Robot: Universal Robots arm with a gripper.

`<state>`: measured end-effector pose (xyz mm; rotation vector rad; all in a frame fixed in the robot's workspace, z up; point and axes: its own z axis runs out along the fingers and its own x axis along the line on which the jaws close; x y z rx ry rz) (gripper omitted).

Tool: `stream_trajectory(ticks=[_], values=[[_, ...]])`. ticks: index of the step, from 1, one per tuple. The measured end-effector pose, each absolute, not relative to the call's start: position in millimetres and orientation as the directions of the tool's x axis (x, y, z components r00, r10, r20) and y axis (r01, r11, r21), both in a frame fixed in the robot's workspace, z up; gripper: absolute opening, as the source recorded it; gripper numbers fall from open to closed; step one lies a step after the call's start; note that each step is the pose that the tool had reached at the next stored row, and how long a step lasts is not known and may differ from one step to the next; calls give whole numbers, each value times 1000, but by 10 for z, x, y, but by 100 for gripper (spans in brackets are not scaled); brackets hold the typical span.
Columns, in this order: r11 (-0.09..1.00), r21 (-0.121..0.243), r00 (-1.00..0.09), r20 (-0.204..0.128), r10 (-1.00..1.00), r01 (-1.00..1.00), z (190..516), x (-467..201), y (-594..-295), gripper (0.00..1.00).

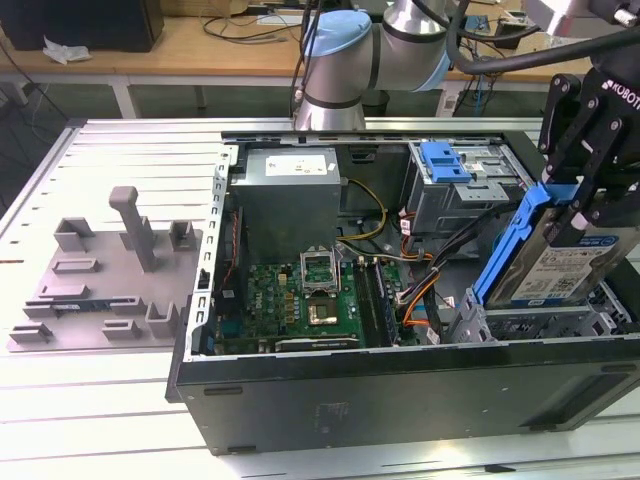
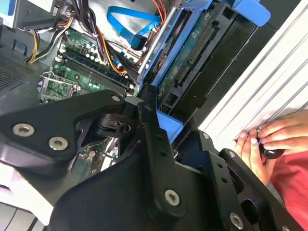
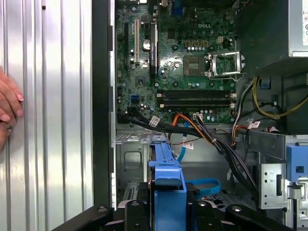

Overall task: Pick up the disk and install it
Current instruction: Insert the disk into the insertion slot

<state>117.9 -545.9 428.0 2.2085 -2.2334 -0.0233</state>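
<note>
The disk [image 1: 565, 265], a silver drive with a white-and-blue label in a blue plastic frame, hangs steeply tilted over the drive bay [image 1: 540, 325] at the exterior view's right end of the open computer case [image 1: 400, 395]. My black gripper [image 1: 578, 205] is opening around its upper end, and the disk's lower end points down into the bay. In the second wrist view the disk's circuit-board underside [image 2: 192, 53] runs away from the gripper [image 2: 156, 113]. In the first wrist view the blue frame of the disk [image 3: 166, 175] sticks out from the gripper [image 3: 166, 214] above the bay floor.
Inside the case lie the green motherboard [image 1: 300, 300], a grey power supply box [image 1: 290, 190], loose cables [image 1: 420, 285] and a blue ribbed tab [image 1: 445, 160]. A grey fixture plate [image 1: 110, 280] sits on the table at the exterior view's left. A person's hand [image 2: 269, 139] rests on the table beside the case.
</note>
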Motion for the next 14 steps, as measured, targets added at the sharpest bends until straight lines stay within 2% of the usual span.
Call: stream_trajectory(ticks=[14], values=[[11, 11, -11, -10, -1000, -1000, 4132, 1181, -5462, 36]])
